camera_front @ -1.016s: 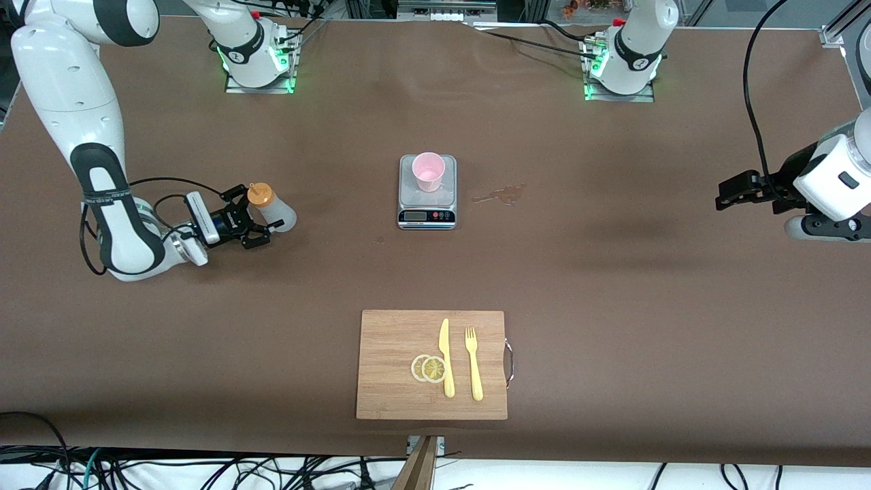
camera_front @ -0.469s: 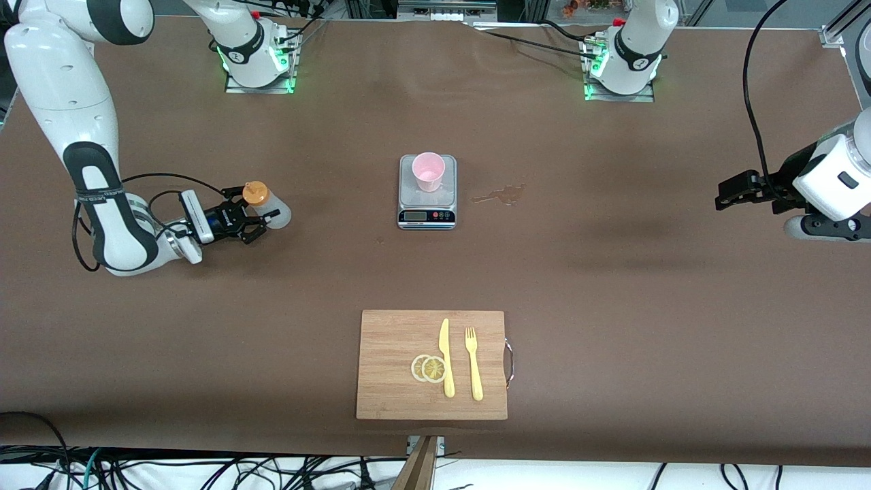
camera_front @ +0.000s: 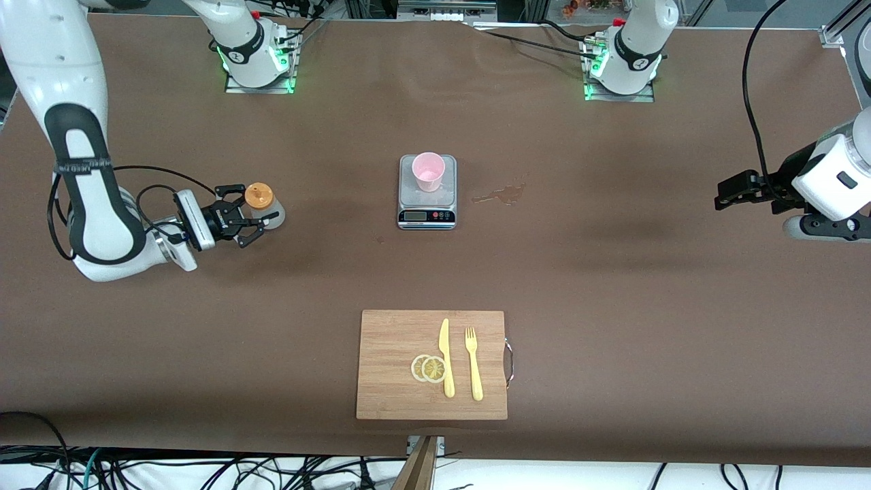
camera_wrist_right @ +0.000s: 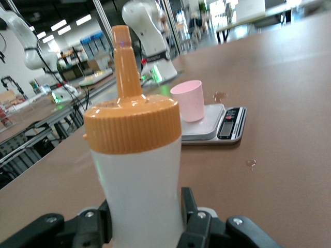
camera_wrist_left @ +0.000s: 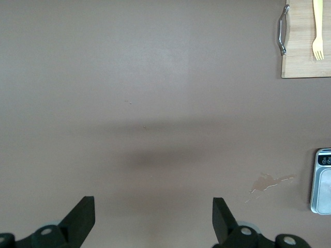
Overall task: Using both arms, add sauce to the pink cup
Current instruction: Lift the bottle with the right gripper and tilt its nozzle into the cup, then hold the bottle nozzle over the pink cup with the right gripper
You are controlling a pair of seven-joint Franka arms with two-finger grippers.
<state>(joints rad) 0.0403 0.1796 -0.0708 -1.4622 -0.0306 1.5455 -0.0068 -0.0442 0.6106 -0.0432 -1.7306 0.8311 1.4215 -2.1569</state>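
Note:
The sauce is a whitish squeeze bottle (camera_front: 258,196) with an orange nozzle cap, toward the right arm's end of the table. My right gripper (camera_front: 261,218) is shut on its body, fingers pressing both sides. In the right wrist view the bottle (camera_wrist_right: 137,170) is held between the fingers (camera_wrist_right: 189,206). The pink cup (camera_front: 429,170) stands on the steel scale (camera_front: 426,204) at the table's middle, and it also shows in the right wrist view (camera_wrist_right: 190,99). My left gripper (camera_front: 722,194) waits open at the left arm's end, its fingers (camera_wrist_left: 83,214) spread over bare table.
A wooden cutting board (camera_front: 391,371) with a yellow knife, a fork and lemon slices lies near the front edge. A brownish spill stain (camera_front: 502,195) marks the table beside the scale, toward the left arm's end.
My right gripper has shut on the sauce bottle and drawn it a little toward the right arm's end, now lifted off the table and slightly tipped. The left arm has not moved.

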